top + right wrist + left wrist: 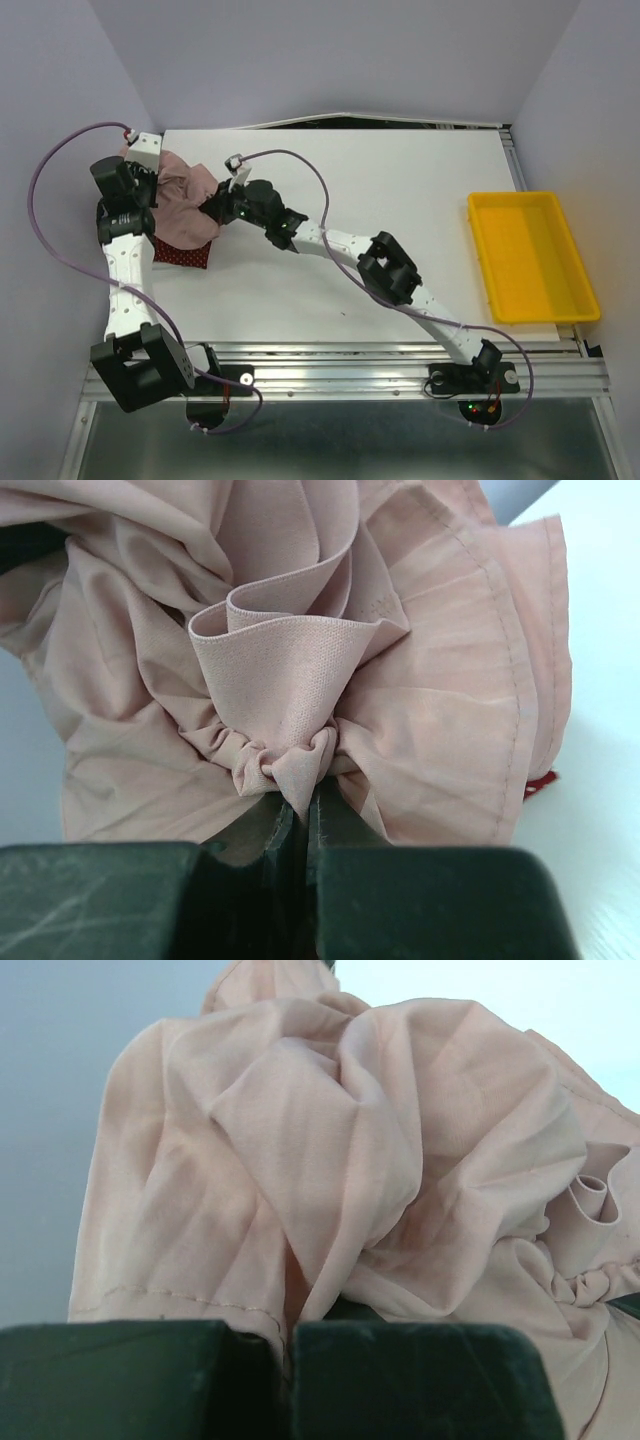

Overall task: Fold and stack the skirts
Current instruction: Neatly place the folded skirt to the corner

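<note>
The left jaws are shut on a hem fold of the dusty pink skirt (330, 1160), which is bunched between both sets of jaws. Just beneath them the red polka-dot skirt (182, 256) is partly covered on the tabletop (400, 180). The right jaws are shut on the elastic waistband (290, 670). The cloth is still bunched, not spread; it is next to be let go. The yellow tray (478, 250), well right of the jaws, obstructs nothing.

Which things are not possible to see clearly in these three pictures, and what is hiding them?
- Top view: dark red skirt mostly covered by the pink skirt and left arm; right wrist view shows only a sliver.
- Top view: left gripper tips hidden by its own wrist.
- Both wrist views: pink skirt's full shape cut off by the frame edges.
</note>
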You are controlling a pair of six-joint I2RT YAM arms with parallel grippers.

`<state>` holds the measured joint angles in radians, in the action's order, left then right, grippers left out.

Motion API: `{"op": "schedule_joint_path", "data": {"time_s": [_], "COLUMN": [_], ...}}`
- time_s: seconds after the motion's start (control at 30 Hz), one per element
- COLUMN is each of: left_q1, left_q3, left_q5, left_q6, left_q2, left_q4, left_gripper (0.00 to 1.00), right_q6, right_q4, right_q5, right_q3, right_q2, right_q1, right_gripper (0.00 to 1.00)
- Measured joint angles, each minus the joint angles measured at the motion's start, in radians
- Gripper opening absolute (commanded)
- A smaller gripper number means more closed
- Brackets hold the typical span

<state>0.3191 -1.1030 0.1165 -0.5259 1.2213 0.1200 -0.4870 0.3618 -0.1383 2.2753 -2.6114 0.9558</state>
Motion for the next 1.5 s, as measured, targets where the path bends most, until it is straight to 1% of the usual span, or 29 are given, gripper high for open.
{"op": "schedule_joint_path", "data": {"time_s": [0.2, 0.23, 0.37, 0.43, 0.47, 0.5, 0.57, 0.63, 0.67, 0.7, 0.77, 0.83, 0.87, 0.9, 0.93, 0.97, 1.0, 1.03, 1.07, 1.1, 1.13, 1.2, 1.27, 1.5], "left_q1": [0.102, 0.119, 0.179, 0.206, 0.213, 0.221, 0.229, 0.233, 0.232, 0.232, 0.233, 0.235, 0.235, 0.235, 0.235, 0.235, 0.236, 0.237, 0.240, 0.242, 0.243, 0.245, 0.245, 0.245], "left_q3": [0.136, 0.157, 0.178, 0.183, 0.188, 0.190, 0.192, 0.192, 0.192, 0.192, 0.189, 0.185, 0.185, 0.185, 0.184, 0.183, 0.174, 0.166, 0.147, 0.132, 0.104, 0.059, -0.013, -0.224], "left_q5": [0.008, 0.007, 0.007, 0.010, 0.011, 0.010, 0.008, 0.003, 0.002, -0.002, -0.024, -0.046, -0.056, -0.067, -0.072, -0.074, -0.080, -0.085, -0.087, -0.087, -0.087, -0.083, -0.072, -0.036], "left_q6": [-0.071, -0.081, -0.097, -0.103, -0.106, -0.109, -0.118, -0.124, -0.125, -0.127, -0.132, -0.133, -0.135, -0.138, -0.139, -0.141, -0.143, -0.140, -0.140, -0.137, -0.134, -0.131, -0.122, -0.132], "left_q2": [0.000, 0.016, 0.115, 0.156, 0.169, 0.184, 0.204, 0.225, 0.232, 0.241, 0.267, 0.292, 0.301, 0.306, 0.306, 0.306, 0.305, 0.304, 0.299, 0.293, 0.278, 0.257, 0.219, 0.132], "left_q4": [-0.040, -0.046, -0.072, -0.079, -0.085, -0.090, -0.105, -0.122, -0.127, -0.135, -0.148, -0.155, -0.154, -0.153, -0.152, -0.151, -0.142, -0.135, -0.113, -0.095, -0.061, -0.021, 0.048, 0.232], "left_gripper": [0.00, 0.00, 0.00, 0.00, 0.00, 0.00, 0.00, 0.00, 0.00, 0.00, 0.09, 0.21, 0.28, 0.37, 0.48, 0.49, 0.60, 0.61, 0.69, 0.70, 0.71, 0.89, 0.90, 0.89], "right_q6": [0.025, 0.030, 0.058, 0.071, 0.075, 0.077, 0.082, 0.085, 0.087, 0.089, 0.103, 0.111, 0.116, 0.121, 0.127, 0.132, 0.135, 0.138, 0.138, 0.140, 0.141, 0.139, 0.142, 0.141], "right_q4": [0.091, 0.099, 0.133, 0.162, 0.177, 0.187, 0.200, 0.210, 0.214, 0.216, 0.214, 0.211, 0.209, 0.201, 0.197, 0.193, 0.187, 0.180, 0.174, 0.155, 0.143, 0.129, 0.104, 0.008], "right_q5": [0.016, 0.019, 0.054, 0.074, 0.085, 0.095, 0.110, 0.115, 0.117, 0.120, 0.136, 0.150, 0.152, 0.154, 0.156, 0.158, 0.157, 0.157, 0.155, 0.155, 0.151, 0.139, 0.120, 0.032], "right_q3": [0.039, 0.045, 0.180, 0.197, 0.198, 0.198, 0.198, 0.184, 0.169, 0.156, 0.109, 0.066, 0.038, 0.013, -0.026, -0.055, -0.103, -0.139, -0.168, -0.212, -0.239, -0.304, -0.381, -0.535], "right_q2": [-0.122, -0.139, -0.301, -0.338, -0.344, -0.347, -0.346, -0.337, -0.328, -0.320, -0.291, -0.261, -0.242, -0.223, -0.193, -0.164, -0.118, -0.086, -0.053, -0.004, 0.029, 0.115, 0.206, 0.422], "right_q1": [0.053, 0.058, 0.080, 0.087, 0.088, 0.090, 0.092, 0.092, 0.092, 0.092, 0.092, 0.088, 0.086, 0.084, 0.082, 0.078, 0.073, 0.070, 0.065, 0.059, 0.051, 0.029, 0.001, -0.126], "right_gripper": [0.01, 0.01, 0.01, 0.01, 0.08, 0.11, 0.12, 0.20, 0.39, 0.51, 0.63, 0.72, 0.75, 0.77, 0.83, 0.83, 0.89, 0.92, 0.98, 1.00, 1.00, 1.00, 1.00, 1.00]}}
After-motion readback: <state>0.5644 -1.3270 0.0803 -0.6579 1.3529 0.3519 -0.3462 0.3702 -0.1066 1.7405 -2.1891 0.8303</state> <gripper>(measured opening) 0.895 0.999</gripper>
